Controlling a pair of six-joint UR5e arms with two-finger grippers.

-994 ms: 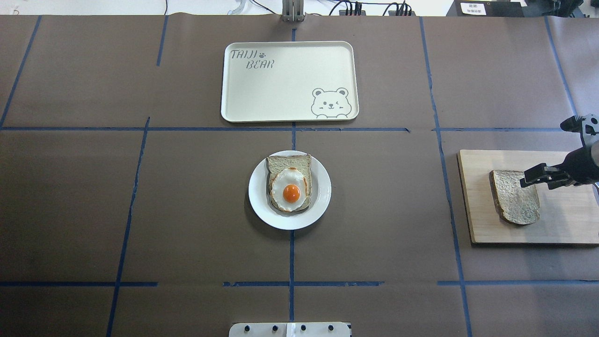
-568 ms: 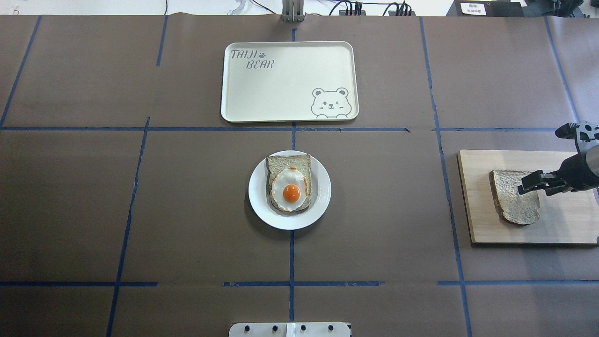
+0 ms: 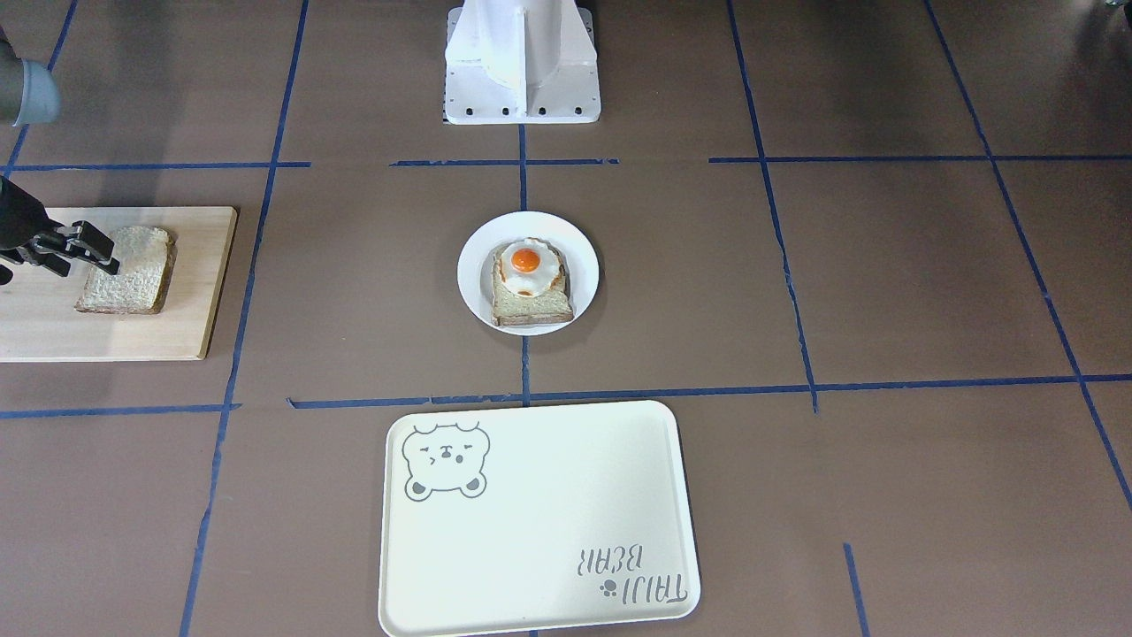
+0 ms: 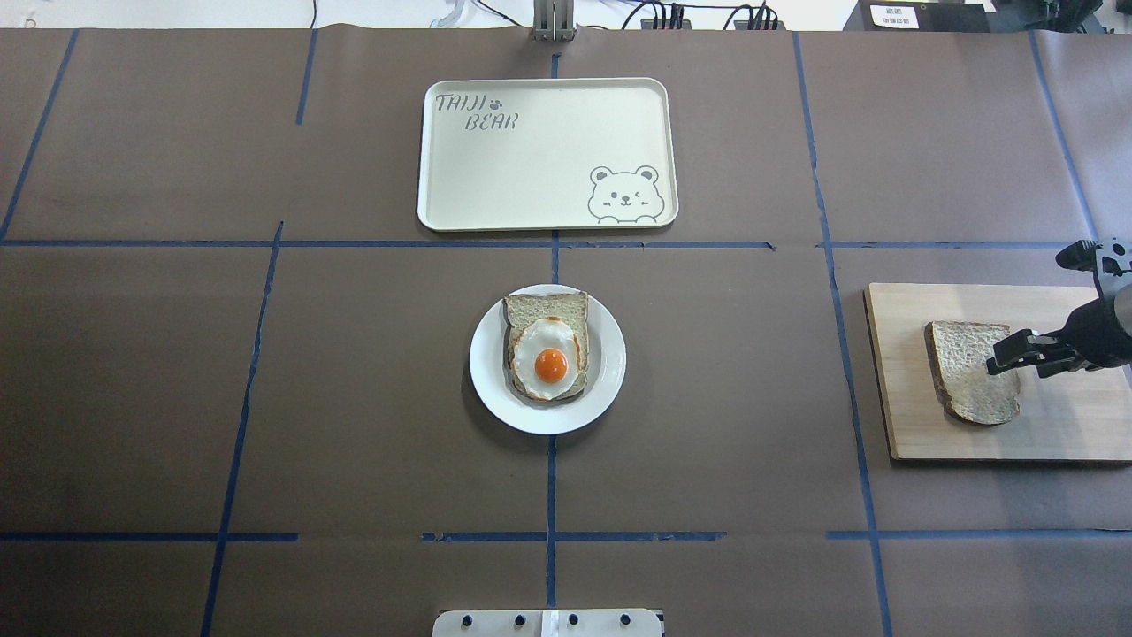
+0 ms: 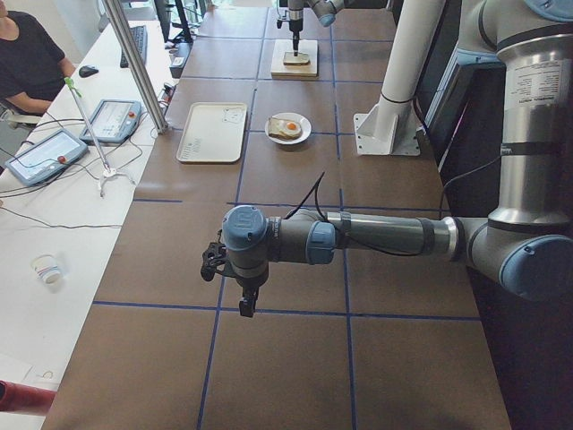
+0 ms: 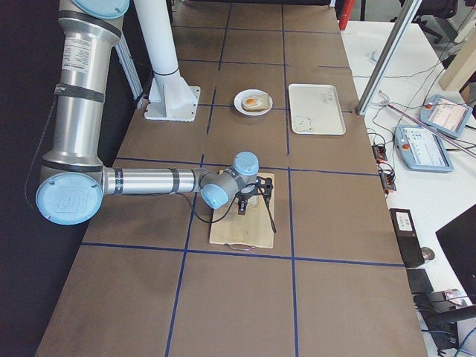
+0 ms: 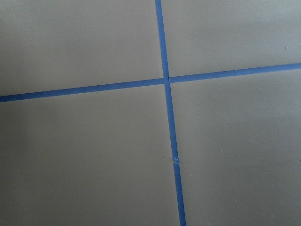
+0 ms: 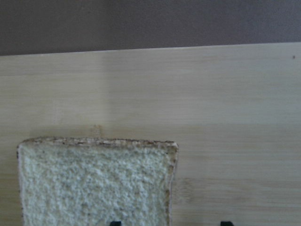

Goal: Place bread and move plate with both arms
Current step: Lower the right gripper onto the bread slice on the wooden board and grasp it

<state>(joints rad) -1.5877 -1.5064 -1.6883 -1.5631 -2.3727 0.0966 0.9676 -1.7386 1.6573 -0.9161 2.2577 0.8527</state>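
Scene: The bread point(image 4: 971, 372) lies flat on a wooden board point(image 4: 1061, 429) at the robot's right end of the tabletop point(image 4: 265, 398). It is well apart from the plate point(image 4: 610, 380) at centre, which already carries an egg toast point(image 4: 548, 358). A tray point(image 4: 531, 168) sits beyond the plate.
Right arm: The right arm point(image 4: 1101, 332) reaches in over the board, with the right jaws low above the side of the bread nearest the arm.
Right jaws: Released and holding nothing. The wrist view shows one tip over the crumb and the other over bare board, so they straddle the crust edge.
Left arm: The left arm point(image 5: 385, 237) hangs over bare tabletop, far from the plate. The left jaws show only in the side view, so whether they are released or clenched cannot be told.
Step in hand: Most likely the pick-up of the bread, with the plate move yet to come.
Doing it well: The slice lies flat, so a top-down pinch has only the edge to bite. The lower tip probably needs to reach board level just outside the crust, and the jaws should close slowly on the firmer crust rather than the soft crumb.
Carry: Lift straight up before travelling, and keep the slice level.
Risk: A hard squeeze may tear or fold the bread, and a shallow bite may let it slip onto the board.
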